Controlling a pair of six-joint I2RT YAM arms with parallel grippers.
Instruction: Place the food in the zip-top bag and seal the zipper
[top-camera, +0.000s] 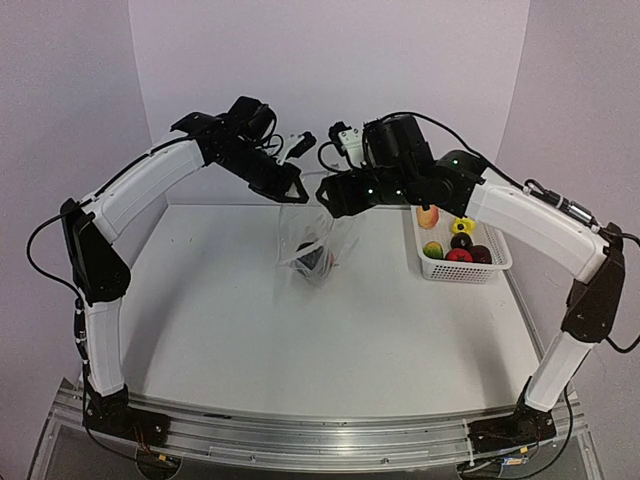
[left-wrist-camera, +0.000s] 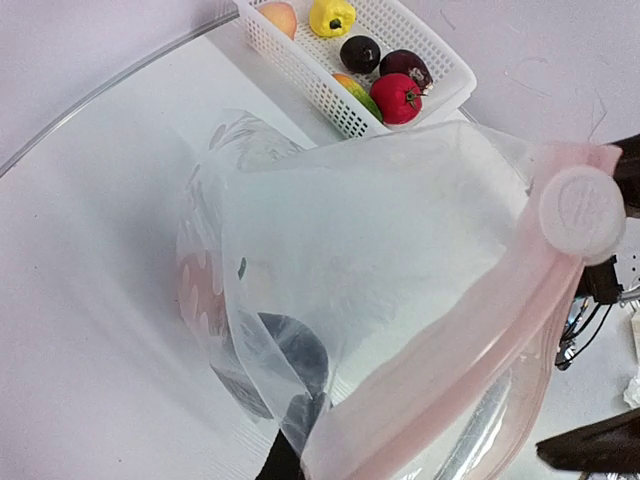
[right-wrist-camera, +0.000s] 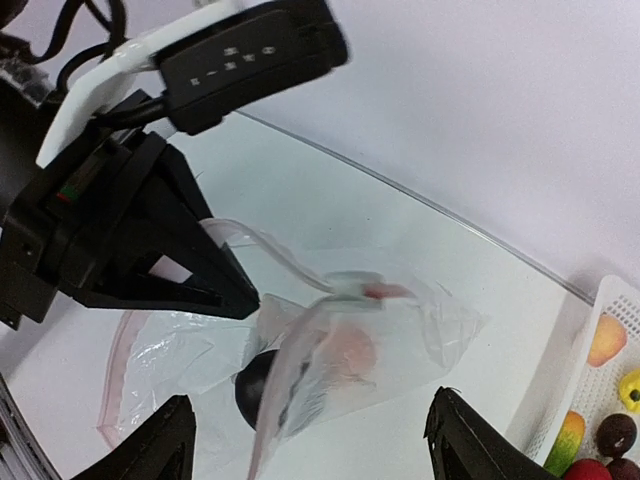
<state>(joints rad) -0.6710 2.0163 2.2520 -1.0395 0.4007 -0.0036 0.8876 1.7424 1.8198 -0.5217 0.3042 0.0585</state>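
The clear zip-top bag (top-camera: 312, 245) hangs from my left gripper (top-camera: 288, 190), which is shut on its mouth edge. Inside the bag lie a dark food piece (right-wrist-camera: 252, 388) and a peach one (right-wrist-camera: 352, 350). The pinkish zipper (left-wrist-camera: 450, 370) runs along the mouth, with a white slider (left-wrist-camera: 580, 210) at its end. My right gripper (right-wrist-camera: 315, 440) stands open just above the bag, with nothing between its fingers. More food, including peach (left-wrist-camera: 280, 18), yellow (left-wrist-camera: 332, 17), dark (left-wrist-camera: 360, 53) and red (left-wrist-camera: 396, 97) pieces, lies in the basket.
The white perforated basket (top-camera: 497, 268) stands at the table's right rear, near the right arm's elbow. Both wrists meet closely over the table's middle rear. Purple walls close off the back and the sides.
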